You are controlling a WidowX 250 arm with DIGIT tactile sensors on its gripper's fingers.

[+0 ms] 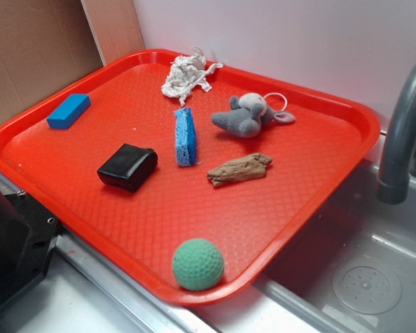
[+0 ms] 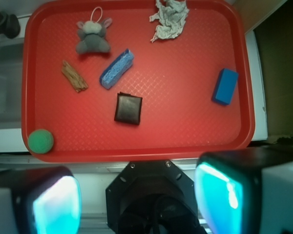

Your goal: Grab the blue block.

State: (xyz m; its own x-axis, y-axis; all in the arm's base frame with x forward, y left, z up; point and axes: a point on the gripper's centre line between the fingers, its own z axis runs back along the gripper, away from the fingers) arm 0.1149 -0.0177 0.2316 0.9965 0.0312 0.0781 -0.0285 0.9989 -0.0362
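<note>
- High above the red tray (image 2: 136, 146), our gripper (image 2: 139, 200) hangs with jaws spread, nothing held.
- The blue block (image 2: 225, 86) lies alone near the tray's edge.
- We judge this the approach step: next, swing over and descend.

Exterior view looked down at slant from tray's (image 1: 347, 132) corner, fairly near. Wrist view looked straight down from high up, fingers (image 2: 53, 204) at bottom edge. Both showed whole red tray.
</note>
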